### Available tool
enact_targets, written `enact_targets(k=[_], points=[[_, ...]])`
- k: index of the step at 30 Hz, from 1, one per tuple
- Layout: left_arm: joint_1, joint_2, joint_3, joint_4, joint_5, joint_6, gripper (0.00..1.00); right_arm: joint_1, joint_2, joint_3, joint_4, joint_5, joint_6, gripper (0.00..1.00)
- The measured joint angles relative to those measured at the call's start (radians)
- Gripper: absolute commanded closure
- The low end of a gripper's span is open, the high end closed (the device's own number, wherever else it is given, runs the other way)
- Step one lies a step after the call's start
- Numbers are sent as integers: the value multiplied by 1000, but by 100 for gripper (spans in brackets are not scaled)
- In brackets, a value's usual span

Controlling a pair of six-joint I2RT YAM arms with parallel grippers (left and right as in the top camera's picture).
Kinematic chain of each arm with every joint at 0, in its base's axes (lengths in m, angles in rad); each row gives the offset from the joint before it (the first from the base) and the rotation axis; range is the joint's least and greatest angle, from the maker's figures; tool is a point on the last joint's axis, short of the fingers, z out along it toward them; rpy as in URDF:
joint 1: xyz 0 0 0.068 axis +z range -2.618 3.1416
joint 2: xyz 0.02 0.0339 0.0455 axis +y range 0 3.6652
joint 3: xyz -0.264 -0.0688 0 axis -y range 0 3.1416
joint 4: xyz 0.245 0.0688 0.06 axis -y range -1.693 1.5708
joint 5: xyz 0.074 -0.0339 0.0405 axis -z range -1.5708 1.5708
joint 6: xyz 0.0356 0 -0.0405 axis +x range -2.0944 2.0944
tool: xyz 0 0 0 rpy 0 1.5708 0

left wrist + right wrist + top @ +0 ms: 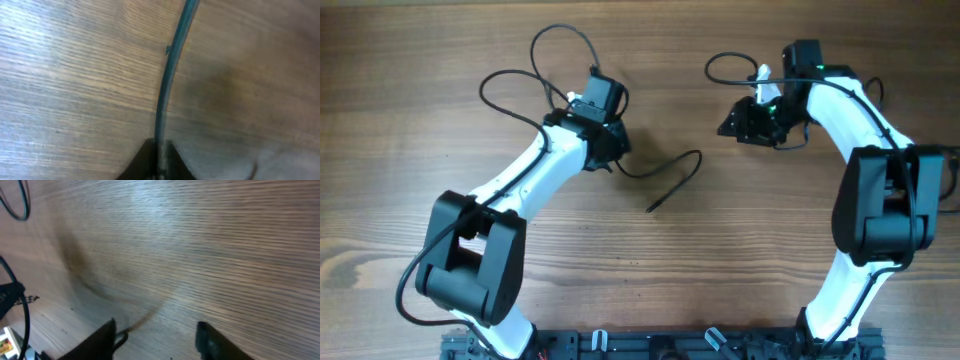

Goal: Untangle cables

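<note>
L gripper (159, 156) jaws nearly together, pinching a thin black flexible cable (167, 85). The cable runs away across the brown wood-grain tabletop (65, 75); in overhead its free end curls out to the right of that gripper, flat on the wood. R gripper (157, 339) jaws apart, nothing held; a blurred dark streak lies near one finger. The R arm's own black wiring loops beside the R gripper. The L arm's own black wiring loops out beyond it.
</note>
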Motion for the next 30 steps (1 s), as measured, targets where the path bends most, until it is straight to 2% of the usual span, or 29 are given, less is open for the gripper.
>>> enact_targets(k=[1, 2, 3, 5, 7, 8, 9, 14, 17, 26, 30], points=[[-8, 2, -1, -3, 0, 3, 38, 4, 0, 0, -2, -1, -2, 30], [-16, 4, -1, -6, 0, 1, 29, 5, 0, 0, -8, -2, 1, 26], [-22, 6, -1, -8, 0, 3, 24, 5, 0, 0, -15, -2, 0, 24], [-32, 10, -1, -10, 0, 5, 20, 5, 0, 0, -34, -2, 2, 21], [-37, 10, -3, -11, 0, 3, 9, 5, 0, 0, -49, -2, 1, 16], [-38, 10, -3, -12, 0, 1, 0, 5, 0, 0, -51, -2, 1, 14], [-39, 10, -3, -14, 0, 8, 0, 6, 0, 0, -51, -2, 1, 10], [-39, 1, -2, -23, 9, 102, 0, 18, 0, 0, -47, -2, 1, 8], [-39, -58, -2, -24, 12, 129, 0, 33, 0, 0, -24, -1, 0, 2], [-3, -383, 10, -35, 16, 136, 0, 120, 0, 0, 278, -144, -37, 0], [-2, -389, 12, -142, -36, 124, 0, 182, 0, -1, 377, -165, -37, 0]])
